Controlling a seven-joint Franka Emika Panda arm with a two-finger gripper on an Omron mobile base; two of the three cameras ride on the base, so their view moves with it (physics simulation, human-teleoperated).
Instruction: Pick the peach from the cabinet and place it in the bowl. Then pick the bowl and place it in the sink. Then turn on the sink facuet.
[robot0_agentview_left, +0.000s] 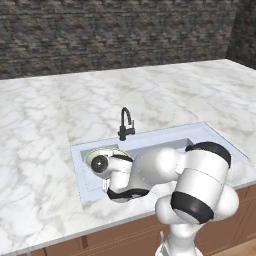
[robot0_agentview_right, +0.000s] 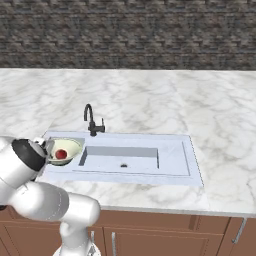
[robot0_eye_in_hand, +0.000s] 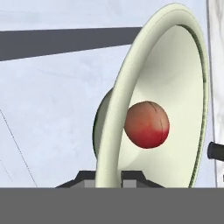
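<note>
The pincer (robot0_eye_in_hand: 108, 177) was seen pinching the near rim of the wide pale cream-green bowl (robot0_eye_in_hand: 175, 87), with the small round reddish peach (robot0_eye_in_hand: 146, 124) inside. The bowl was held over the left basin of the pale grey-white sink (robot0_agentview_right: 170, 155); beyond stood the thin black gooseneck faucet (robot0_agentview_right: 91, 120).

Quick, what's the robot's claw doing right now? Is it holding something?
Gripper: shut on the rim of the bowl, with the peach inside, over the sink.
</note>
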